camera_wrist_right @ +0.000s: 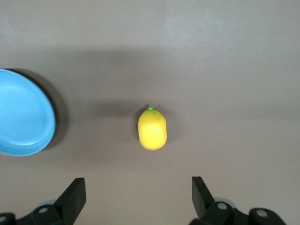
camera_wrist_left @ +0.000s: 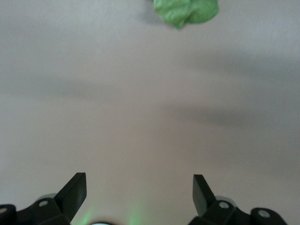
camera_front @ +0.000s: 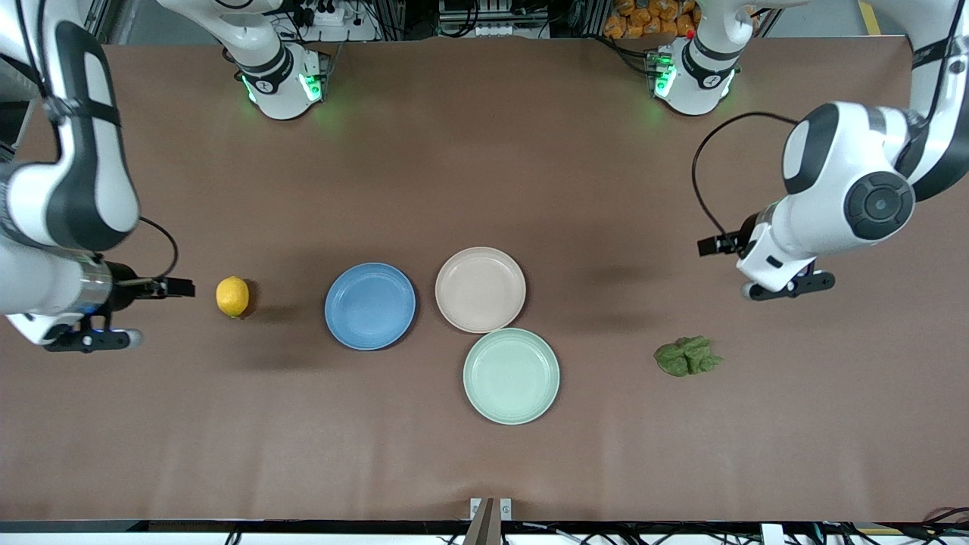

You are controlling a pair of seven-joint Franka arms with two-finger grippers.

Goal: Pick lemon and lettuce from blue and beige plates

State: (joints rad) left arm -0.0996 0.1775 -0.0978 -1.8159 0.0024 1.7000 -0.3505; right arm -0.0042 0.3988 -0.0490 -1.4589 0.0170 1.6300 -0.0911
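The lemon (camera_front: pixel 232 296) lies on the bare table toward the right arm's end, apart from the blue plate (camera_front: pixel 370 306). The lettuce (camera_front: pixel 687 356) lies on the bare table toward the left arm's end. The blue plate and the beige plate (camera_front: pixel 480 289) stand side by side mid-table, both with nothing on them. My right gripper (camera_front: pixel 83 337) is open and empty over the table beside the lemon (camera_wrist_right: pixel 152 129), fingers wide (camera_wrist_right: pixel 138 183). My left gripper (camera_front: pixel 787 284) is open and empty (camera_wrist_left: pixel 139 180) over bare table, short of the lettuce (camera_wrist_left: pixel 186 11).
A pale mint-green plate (camera_front: pixel 511 375) with nothing on it stands nearer to the front camera than the beige plate, touching or almost touching it. The blue plate's rim shows in the right wrist view (camera_wrist_right: pixel 23 115). The arms' bases stand at the table's back edge.
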